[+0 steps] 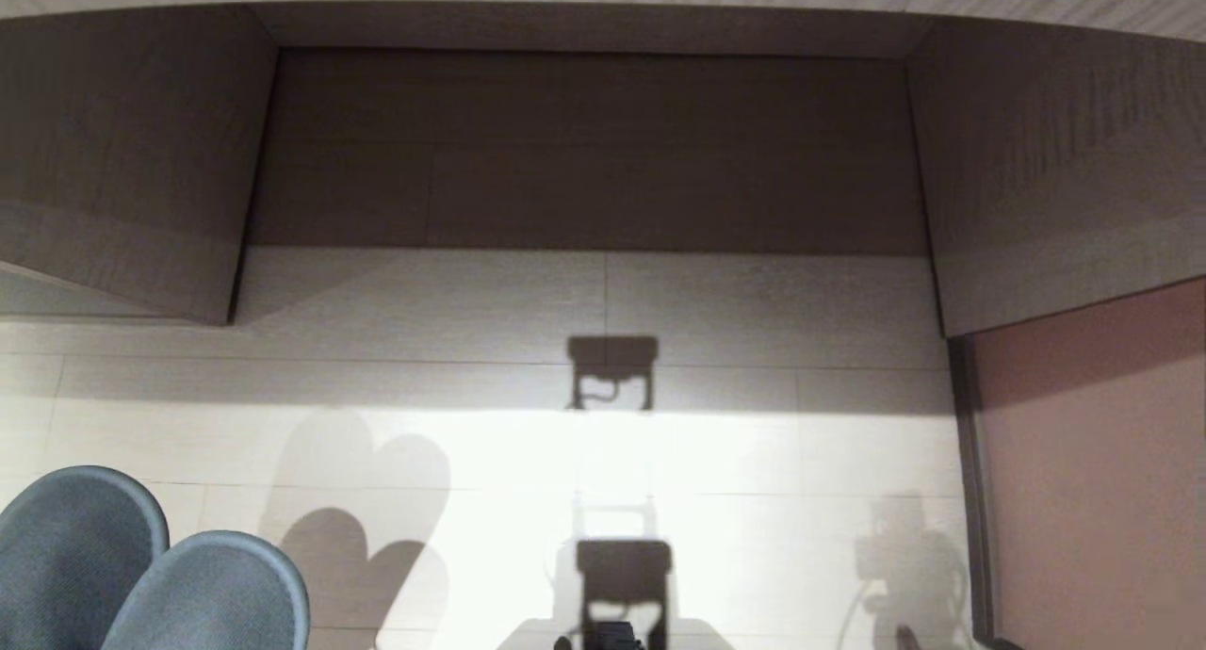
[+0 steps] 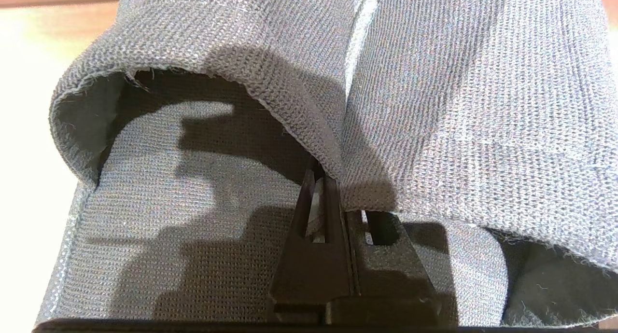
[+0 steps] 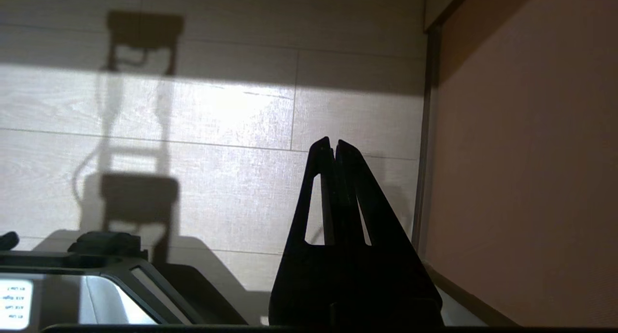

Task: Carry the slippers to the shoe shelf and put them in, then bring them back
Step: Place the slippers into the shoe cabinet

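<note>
slippers [image 1: 141,575] hang near left, both pinched by their inner upper edges in closed left gripper [image 2: 333,188] so one arm carries the pair, toes toward a wood recess [image 1: 584,151] ahead; right gripper [image 3: 333,152] closed, empty, idle over floor [image 1: 754,462]

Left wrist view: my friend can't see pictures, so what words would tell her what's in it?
The robot's left hand is pinched shut on the touching edges of two dark knitted slippers, seen from very close. The slippers fill nearly the whole picture, with a strip of pale floor at one side.
</note>
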{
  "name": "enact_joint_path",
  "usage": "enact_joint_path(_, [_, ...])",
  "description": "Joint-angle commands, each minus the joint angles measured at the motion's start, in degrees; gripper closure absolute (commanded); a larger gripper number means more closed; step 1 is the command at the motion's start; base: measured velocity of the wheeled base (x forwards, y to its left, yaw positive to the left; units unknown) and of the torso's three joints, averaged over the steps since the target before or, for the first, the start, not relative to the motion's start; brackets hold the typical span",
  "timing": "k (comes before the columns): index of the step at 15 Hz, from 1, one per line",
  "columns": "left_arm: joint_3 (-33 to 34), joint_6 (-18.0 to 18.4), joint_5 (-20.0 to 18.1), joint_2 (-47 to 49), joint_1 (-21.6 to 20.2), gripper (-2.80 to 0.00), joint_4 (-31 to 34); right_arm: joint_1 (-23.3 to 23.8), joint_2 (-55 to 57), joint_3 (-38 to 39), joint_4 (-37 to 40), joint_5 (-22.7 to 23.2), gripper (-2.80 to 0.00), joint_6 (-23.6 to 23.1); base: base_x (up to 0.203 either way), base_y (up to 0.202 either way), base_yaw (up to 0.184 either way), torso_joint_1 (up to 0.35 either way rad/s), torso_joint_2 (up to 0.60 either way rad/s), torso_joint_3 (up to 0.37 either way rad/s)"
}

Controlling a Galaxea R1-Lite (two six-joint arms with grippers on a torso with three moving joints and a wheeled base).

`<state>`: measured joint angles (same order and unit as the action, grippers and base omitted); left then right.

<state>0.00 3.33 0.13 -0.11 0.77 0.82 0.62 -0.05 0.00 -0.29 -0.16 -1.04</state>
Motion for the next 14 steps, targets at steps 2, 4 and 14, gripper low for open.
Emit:
enact_joint_path(2, [0.00,0.01,0.04,0.11,0.02,0.00,-0.03,-0.01,-2.24,2.29,-0.06,-0.02,0.00,-0.02,0.000,0.000,0.000,0.003,0.00,0.211])
enact_joint_path(4, [0.00,0.01,0.04,0.11,0.02,0.00,-0.03,-0.01,-2.24,2.29,-0.01,-0.02,0.00,-0.02,0.000,0.000,0.000,-0.001,0.00,0.196])
enact_joint_path(14, [0.00,0.28,0.04,0.11,0.02,0.00,-0.03,-0.01,-2.24,2.29,-0.06,-0.02,0.00,-0.02,0.000,0.000,0.000,0.003,0.00,0.201])
